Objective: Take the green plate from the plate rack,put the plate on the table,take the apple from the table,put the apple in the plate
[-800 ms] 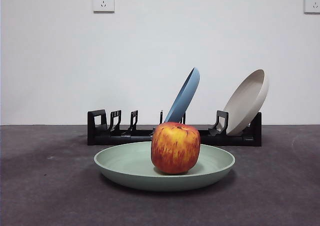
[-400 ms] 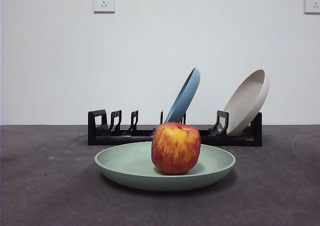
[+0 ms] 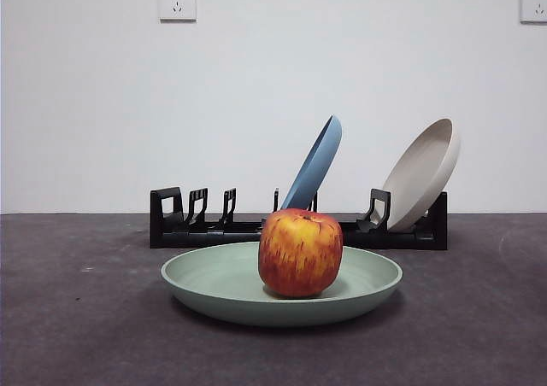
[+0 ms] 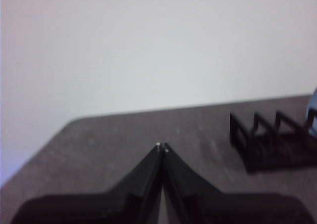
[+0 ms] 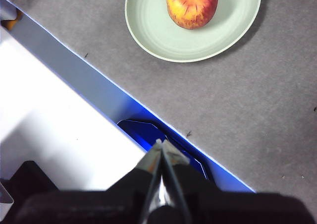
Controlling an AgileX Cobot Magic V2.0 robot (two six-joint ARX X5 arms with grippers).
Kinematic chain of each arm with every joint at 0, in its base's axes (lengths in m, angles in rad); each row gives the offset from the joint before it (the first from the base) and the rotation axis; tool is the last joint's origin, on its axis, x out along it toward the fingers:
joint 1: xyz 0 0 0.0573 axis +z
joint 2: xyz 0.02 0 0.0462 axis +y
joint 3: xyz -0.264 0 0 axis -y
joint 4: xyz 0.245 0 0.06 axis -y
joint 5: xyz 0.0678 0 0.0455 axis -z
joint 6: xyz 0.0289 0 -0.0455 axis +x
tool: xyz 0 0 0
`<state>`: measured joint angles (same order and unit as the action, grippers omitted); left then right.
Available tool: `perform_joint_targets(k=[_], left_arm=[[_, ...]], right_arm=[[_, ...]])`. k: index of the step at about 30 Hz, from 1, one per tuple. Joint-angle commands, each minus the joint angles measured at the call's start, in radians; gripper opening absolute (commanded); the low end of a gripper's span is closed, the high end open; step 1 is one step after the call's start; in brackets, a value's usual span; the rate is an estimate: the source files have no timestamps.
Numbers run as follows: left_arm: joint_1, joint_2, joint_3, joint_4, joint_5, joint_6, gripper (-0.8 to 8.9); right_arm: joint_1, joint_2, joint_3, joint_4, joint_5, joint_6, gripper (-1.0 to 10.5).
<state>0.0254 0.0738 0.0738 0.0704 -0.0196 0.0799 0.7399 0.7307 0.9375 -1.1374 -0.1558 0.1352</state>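
The red and yellow apple [image 3: 300, 253] stands in the pale green plate [image 3: 214, 285], which lies flat on the dark grey table [image 3: 77, 335] in front of the black plate rack [image 3: 197, 224]. Both also show in the right wrist view, the apple [image 5: 192, 5] inside the plate [image 5: 163, 33]. My right gripper [image 5: 162, 144] is shut and empty, high over the table's edge, well away from the plate. My left gripper [image 4: 162, 147] is shut and empty, above the table well short of the rack's empty end [image 4: 267, 140].
A blue plate [image 3: 314, 162] and a beige plate [image 3: 421, 172] lean in the rack's slots. A white wall with two sockets stands behind. In the right wrist view a white and blue surface [image 5: 64, 110] borders the table's edge.
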Motion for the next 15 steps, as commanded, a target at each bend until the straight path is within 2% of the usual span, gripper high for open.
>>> perform_joint_targets(k=[1,4,15], left_arm=[[0.003,-0.022,-0.026,-0.029,-0.002,-0.009,-0.03],[0.003,-0.044,-0.054,-0.05,-0.002,-0.02,-0.03],[0.003,-0.072,-0.069,-0.253,0.008,-0.156,-0.03]], right_arm=[[0.002,-0.001,0.003,0.003,0.002,0.006,0.0],[0.002,-0.001,0.003,0.003,0.002,0.006,0.0],[0.002,-0.001,0.003,0.003,0.002,0.006,0.0]])
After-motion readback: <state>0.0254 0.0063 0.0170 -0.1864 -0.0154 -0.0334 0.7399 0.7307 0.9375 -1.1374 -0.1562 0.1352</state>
